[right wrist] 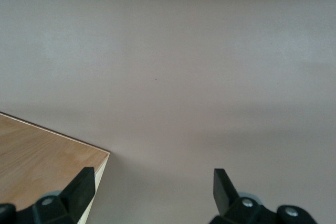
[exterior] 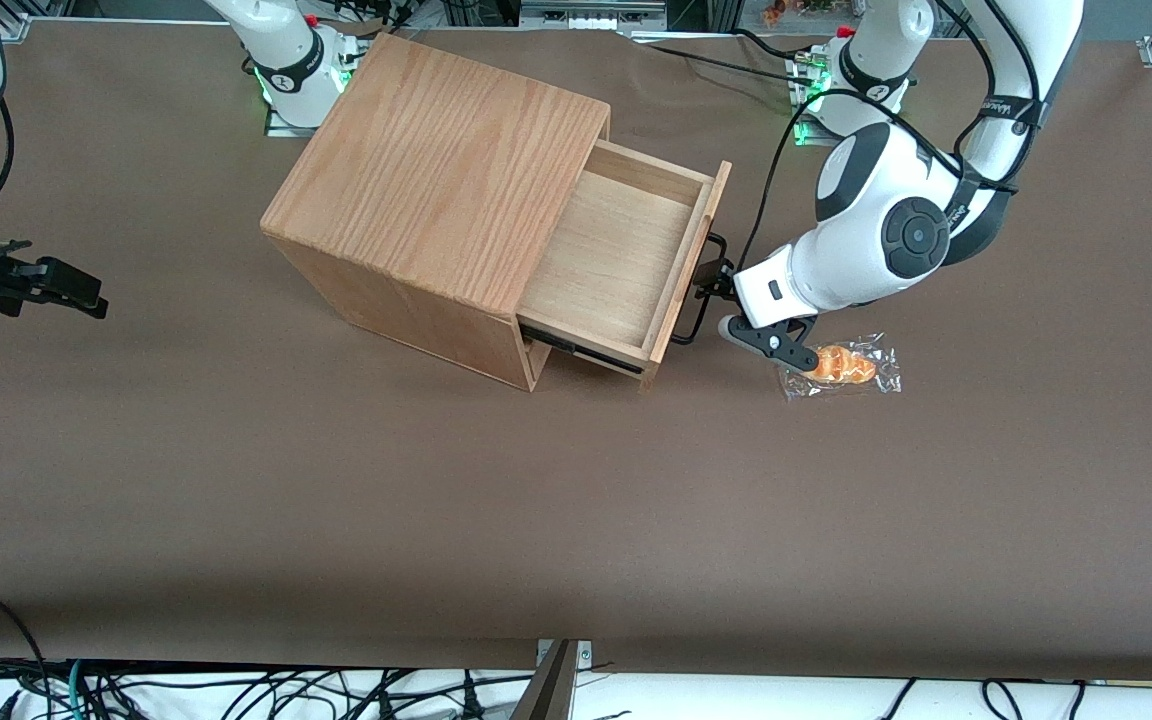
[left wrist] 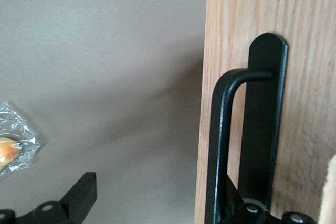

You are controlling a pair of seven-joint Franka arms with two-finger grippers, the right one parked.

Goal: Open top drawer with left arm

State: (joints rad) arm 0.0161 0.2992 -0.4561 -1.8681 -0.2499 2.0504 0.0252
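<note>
The top drawer stands pulled well out of the oak-grain box, with its pale plywood inside showing. Its thin black bar handle runs along the drawer front and also shows in the left wrist view. The white left arm reaches down in front of the drawer. Its black gripper is at the handle and open wide. One finger sits between the bar and the drawer front. The other finger hangs free over the table.
A pastry in clear wrap lies on the brown table just beside the gripper, slightly nearer the front camera; it also shows in the left wrist view. The box's plain lower front is partly visible under the open drawer.
</note>
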